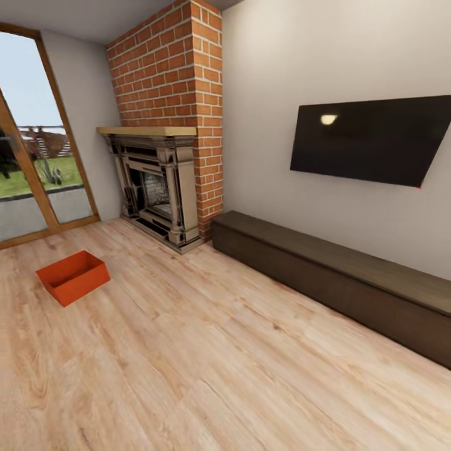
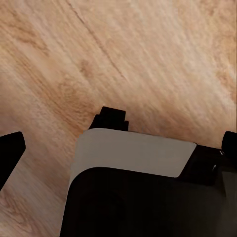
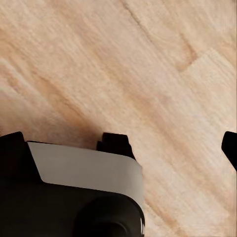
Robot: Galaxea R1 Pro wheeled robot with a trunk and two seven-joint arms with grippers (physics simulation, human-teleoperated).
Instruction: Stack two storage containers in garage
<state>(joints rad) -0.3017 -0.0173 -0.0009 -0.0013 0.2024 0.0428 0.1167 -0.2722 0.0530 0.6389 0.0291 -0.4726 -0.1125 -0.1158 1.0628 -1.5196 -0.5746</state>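
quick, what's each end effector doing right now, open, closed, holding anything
Left end effector: fingertips at the frame's opposite edges, open, holding nothing, over the wood floor.
Right end effector: likewise spread, open, empty.

storage container [image 1: 73, 276] on wood floor [image 1: 207, 363] | fireplace [image 1: 156, 191] | TV [image 1: 373, 139] | bench [image 1: 338, 275]

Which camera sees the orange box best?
The head view: the storage container sits whole on the wood floor near the fireplace. Both wrist views look at floor planks, not at the box.
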